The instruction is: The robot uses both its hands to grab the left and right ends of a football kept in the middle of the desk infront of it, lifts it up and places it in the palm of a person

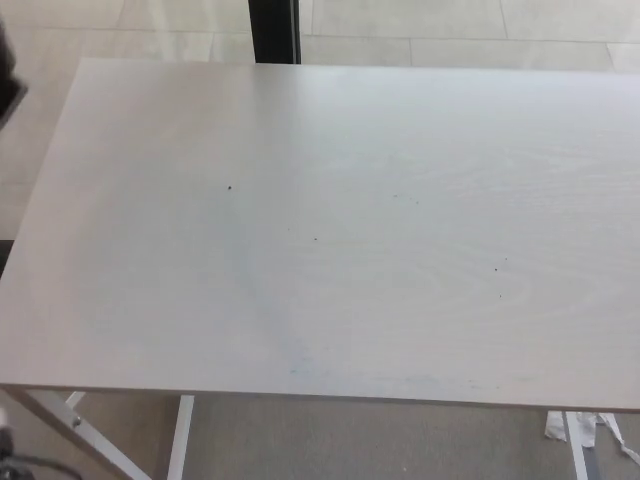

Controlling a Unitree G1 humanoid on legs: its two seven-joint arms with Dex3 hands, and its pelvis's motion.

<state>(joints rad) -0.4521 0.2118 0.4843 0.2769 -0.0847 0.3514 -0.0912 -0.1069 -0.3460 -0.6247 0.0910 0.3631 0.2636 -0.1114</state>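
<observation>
The pale desk (330,230) fills the head view with only a few small dark specks on its top, a dark post (274,30) rising behind its far edge over a tiled floor (450,20), while the football and both hands lie outside the picture, their state unseen.

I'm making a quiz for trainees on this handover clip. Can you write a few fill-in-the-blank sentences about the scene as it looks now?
1. The desk top carries no ____.
2. Neither robot ____ shows in the head view.
3. A dark post stands behind the desk's ____ edge.
4. Under the near edge, the desk's legs are ____ in colour.

Missing words: football; hand; far; white
</observation>
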